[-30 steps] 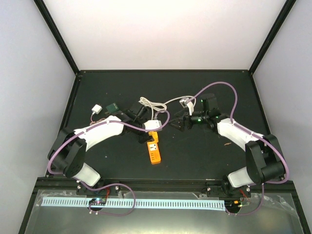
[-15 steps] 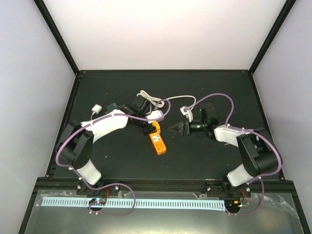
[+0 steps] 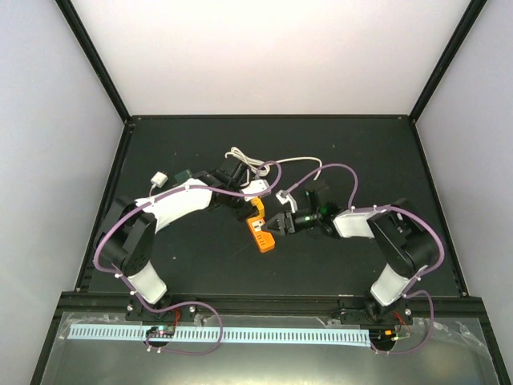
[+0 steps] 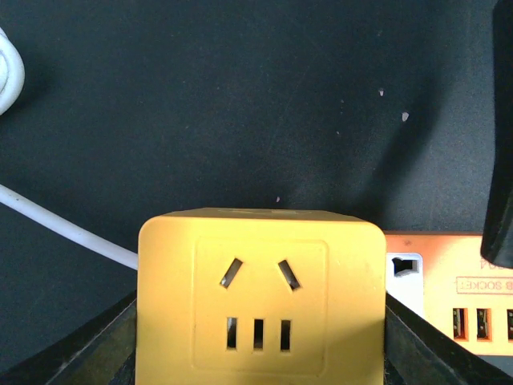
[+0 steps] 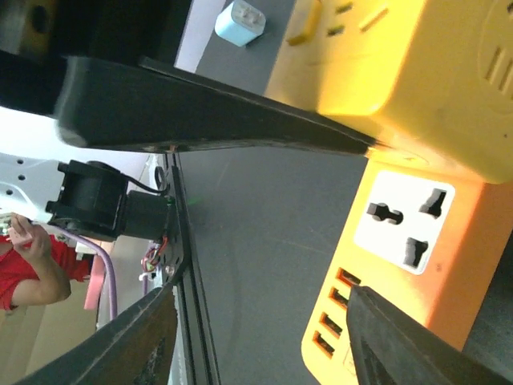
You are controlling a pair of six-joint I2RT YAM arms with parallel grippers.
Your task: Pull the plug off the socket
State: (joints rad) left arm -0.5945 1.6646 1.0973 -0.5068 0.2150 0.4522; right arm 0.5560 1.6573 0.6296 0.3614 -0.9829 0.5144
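— Plug point(image 3: 256, 189) and socket point(image 3: 261, 237): how are they laid out, taken from the near edge outward?

— Nearest, the socket's free end is found. In the overhead view its long axis is laid roughly from 6 to 12 o'clock, tipped a little toward 11. The right gripper point(image 3: 275, 224) is seen at 3 o'clock of that near half, reaching over it, with its fingers spread wide and nothing held.

— And at the far end?

— The plug is seated there, at the socket's 12 o'clock end, touching it. The left gripper point(image 4: 260, 321) is set in from 9 o'clock and is closed on the plug, one finger against each side. Beyond the plug, the cord point(image 4: 64, 226) is looped toward 11 and 12 o'clock.

— By which relation is the pull decided?

— Plug and socket are lined up on one axis, with an arm at each end. It is judged that the socket must be clamped across its width by the right gripper, so that the plug can be drawn off by the left. The plug is seated on the top face, not the end face.
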